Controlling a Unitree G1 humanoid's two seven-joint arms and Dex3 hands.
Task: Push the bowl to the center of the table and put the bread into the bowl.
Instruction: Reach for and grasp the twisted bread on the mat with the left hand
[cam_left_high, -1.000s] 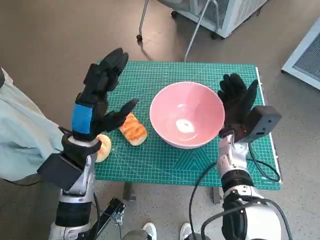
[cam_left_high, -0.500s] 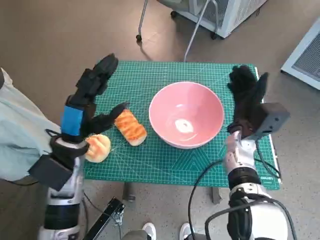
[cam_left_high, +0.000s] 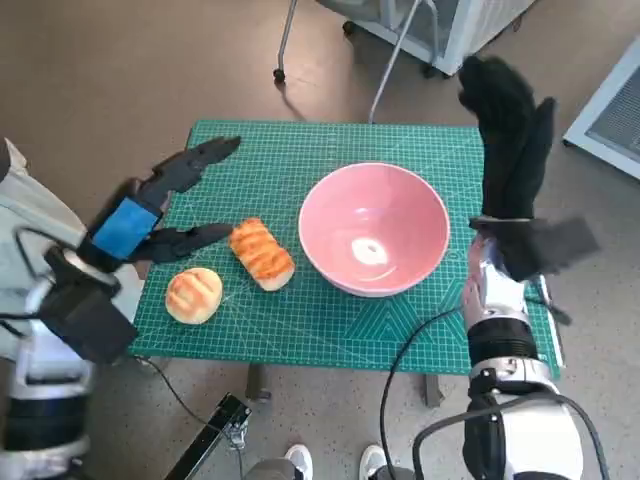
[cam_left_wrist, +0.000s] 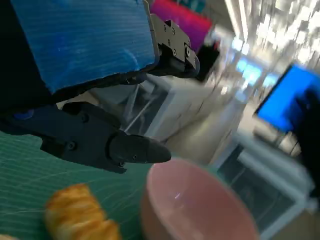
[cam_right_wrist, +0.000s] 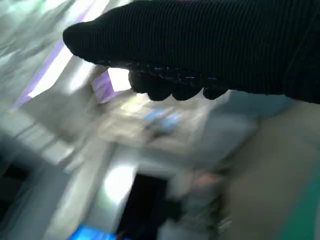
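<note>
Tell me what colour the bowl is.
Pink; the bowl shows best in the head view.

Bowl (cam_left_high: 373, 230): smooth, glossy pink finish with a bright highlight inside, probably ceramic or plastic. Bench mat (cam_left_high: 300, 150): matt green with a fine printed grid. Long bread (cam_left_high: 262, 254) and round bun (cam_left_high: 193, 295): golden, lightly shiny crust with browned stripes. Right robot hand (cam_left_high: 508, 160): matt black ribbed knit. Left robot hand (cam_left_high: 150, 205): matt black hard plastic, back covered in smooth blue tape.

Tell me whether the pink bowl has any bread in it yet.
Empty. The pink bowl shows only its bare inside; both bread pieces lie on the green mat.
</note>
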